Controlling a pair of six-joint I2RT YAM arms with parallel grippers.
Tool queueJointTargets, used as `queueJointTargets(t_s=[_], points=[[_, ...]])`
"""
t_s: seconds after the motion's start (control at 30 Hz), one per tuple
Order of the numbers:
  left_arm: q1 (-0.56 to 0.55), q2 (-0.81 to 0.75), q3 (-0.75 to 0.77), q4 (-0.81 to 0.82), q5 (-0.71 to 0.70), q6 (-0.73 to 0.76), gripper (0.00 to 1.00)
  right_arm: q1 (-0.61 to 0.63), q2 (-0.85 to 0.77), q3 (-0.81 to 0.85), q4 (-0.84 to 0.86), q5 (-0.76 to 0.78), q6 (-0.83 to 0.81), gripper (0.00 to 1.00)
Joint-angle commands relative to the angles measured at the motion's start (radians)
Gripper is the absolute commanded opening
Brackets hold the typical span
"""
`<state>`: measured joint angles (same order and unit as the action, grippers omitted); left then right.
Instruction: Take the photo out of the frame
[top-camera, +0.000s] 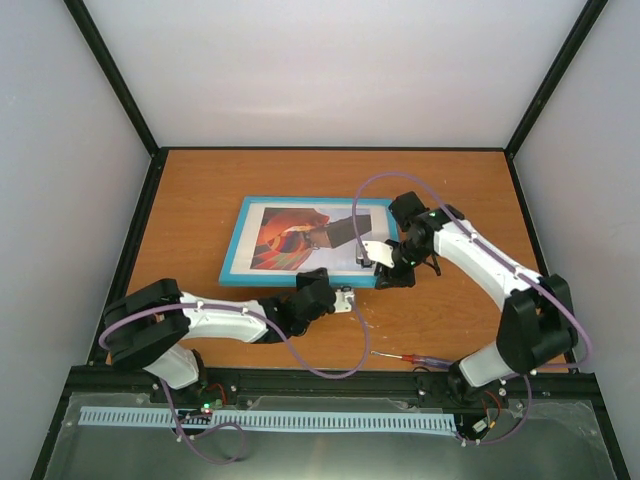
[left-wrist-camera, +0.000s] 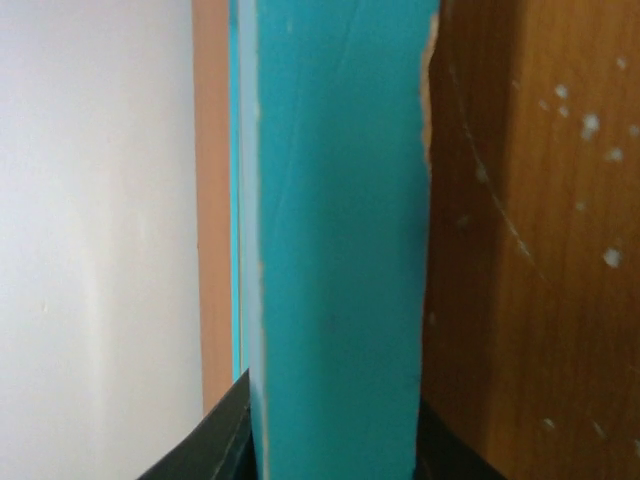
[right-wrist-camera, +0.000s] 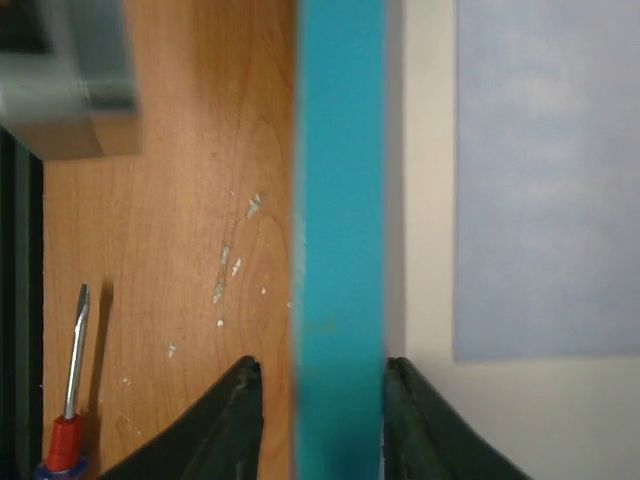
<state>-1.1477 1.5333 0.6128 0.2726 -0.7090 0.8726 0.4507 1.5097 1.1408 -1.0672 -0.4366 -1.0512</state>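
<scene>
Task's thing: the photo (top-camera: 285, 235) sits inside the frame (top-camera: 270, 277), face up behind a white mat (right-wrist-camera: 420, 200), at the middle of the table (top-camera: 200, 200).
Step in hand: this looks like getting hold of the frame's rails so it can be lifted or turned; the photo is not yet out.
Left end effector (top-camera: 343, 300): at the frame's 6 o'clock rail, toward the 5 o'clock corner. It is narrowed onto the turquoise rail, and both fingers look to touch it.
Right end effector (top-camera: 382, 262): at the frame's 6 o'clock rail, astride it. It is narrowly parted, with a sliver of table showing between one finger and the rail.
Nearby: a red-handled screwdriver (top-camera: 410, 357) lies at 5 o'clock from the frame, well apart.
Risk, slip: the rail is thin and smooth, so a one-sided pinch could let the frame pivot and drop if the left arm lifts while the right is loose.
Risk, twist: uneven pulls from the two arms could rack the frame or crease the print.
Risk, spill: the contents probably come out the back, so a fast tilt could shed the mat and photo together.
Risk, finish: the paint edge is already ragged near the left fingers, so squeezing there may chip it further.
</scene>
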Motion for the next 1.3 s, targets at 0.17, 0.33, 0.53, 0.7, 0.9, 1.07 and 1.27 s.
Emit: queueJointTargets(t_s=[0.17,0.33,0.53,0.7,0.9,1.07,1.27], points=[[0.000,-0.109,0.244,-0.181,-0.004,-0.106,0.10,-0.002,-0.244,0.154,0.024,-0.074,0.242,0.50],[0.008,-0.104,0.425,-0.388,-0.001,-0.209,0.04,-0.007,-0.321,0.195,0.096,-0.015,0.420,0.55],[0.014,-0.035,0.688,-0.668,-0.005,-0.385,0.01,-0.050,-0.329,0.326,0.123,0.107,0.535,0.57],[0.021,0.027,0.860,-0.813,0.007,-0.493,0.01,-0.102,-0.324,0.411,0.135,0.185,0.562,0.55],[0.023,0.116,1.101,-0.992,0.019,-0.586,0.01,-0.191,-0.304,0.523,0.130,0.217,0.591,0.52],[0.025,0.155,1.255,-1.056,0.014,-0.626,0.01,-0.205,-0.301,0.587,0.126,0.256,0.574,0.51],[0.038,0.161,1.413,-1.078,0.027,-0.703,0.01,-0.205,-0.312,0.616,0.136,0.295,0.581,0.49]])
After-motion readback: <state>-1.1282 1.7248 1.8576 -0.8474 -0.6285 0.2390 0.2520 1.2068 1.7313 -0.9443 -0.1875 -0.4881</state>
